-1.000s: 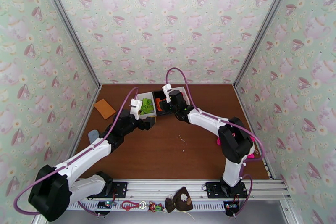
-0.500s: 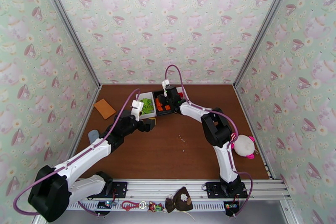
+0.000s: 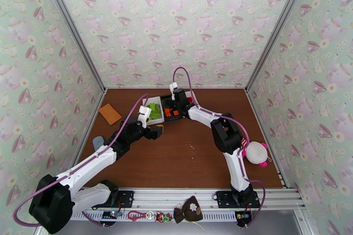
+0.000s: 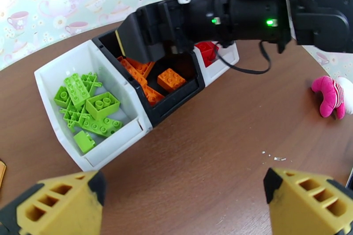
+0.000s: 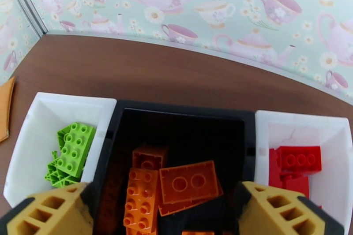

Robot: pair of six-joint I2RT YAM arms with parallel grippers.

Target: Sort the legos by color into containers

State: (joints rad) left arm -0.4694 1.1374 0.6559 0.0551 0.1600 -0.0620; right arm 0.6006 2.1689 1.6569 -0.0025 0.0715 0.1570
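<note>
Since half a second earlier, the left gripper [image 4: 183, 196] had drawn back a little from the bins, while the right arm had barely shifted. Its fingers stood wide apart with nothing between them, low over the bare brown table [image 3: 198, 143] just in front of the left white bin [image 4: 48, 77]. That bin held the lime green legos [image 4: 88, 108] in a loose heap.

The right gripper [image 5: 167, 214] hung over the black bin [image 5: 176, 108] in the middle, fingers spread and empty, with the orange legos [image 5: 187, 183] lying just beneath them. The right wrist camera laid the red legos [image 5: 293, 161] plainly in the right white bin [image 5: 300, 121]; from the left wrist, the right arm covered most of that bin, leaving a corner of red.

The left wrist view caught a pink plush toy [image 4: 328, 97] on the table, well right of the bins. From above, an orange card [image 3: 110, 113] and a grey-blue object [image 3: 98, 142] lay near the left wall.
</note>
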